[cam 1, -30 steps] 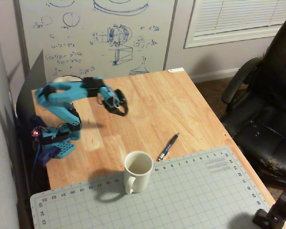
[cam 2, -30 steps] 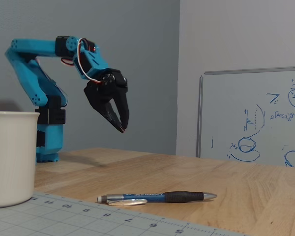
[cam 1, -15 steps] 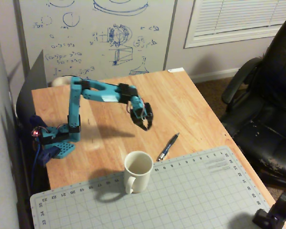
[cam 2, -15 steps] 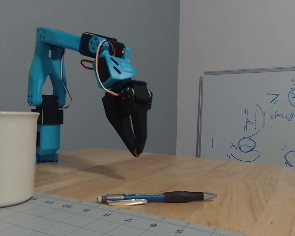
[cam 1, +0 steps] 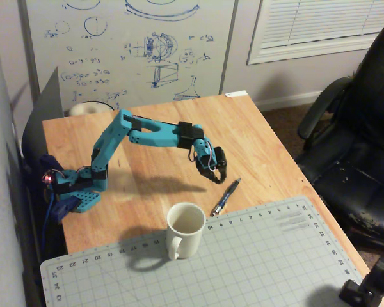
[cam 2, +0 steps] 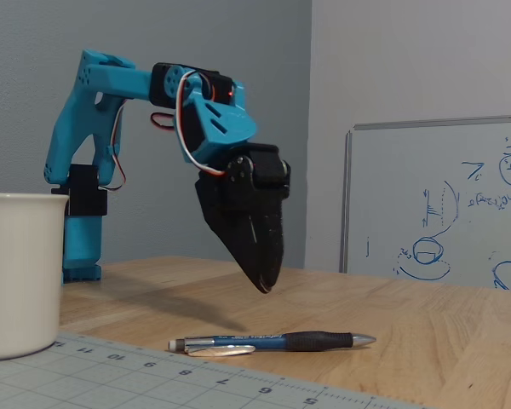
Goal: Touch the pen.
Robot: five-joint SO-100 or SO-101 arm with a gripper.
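The pen (cam 1: 226,197) is slim, dark blue and black, and lies on the wooden table just past the far edge of the grey cutting mat. In the low fixed view the pen (cam 2: 272,342) lies flat with its silvery tip to the right. My gripper (cam 1: 216,177) hangs on the blue arm, black fingers pointing down, just left of the pen and above it. In the low fixed view the gripper (cam 2: 263,285) is shut, empty, its tips a short way above the table and apart from the pen.
A white mug (cam 1: 184,229) stands on the grey cutting mat (cam 1: 243,268), near the pen's lower end; it also shows at the left of the low view (cam 2: 17,273). The arm's base (cam 1: 77,188) is clamped at the table's left. A black office chair (cam 1: 358,141) stands right of the table.
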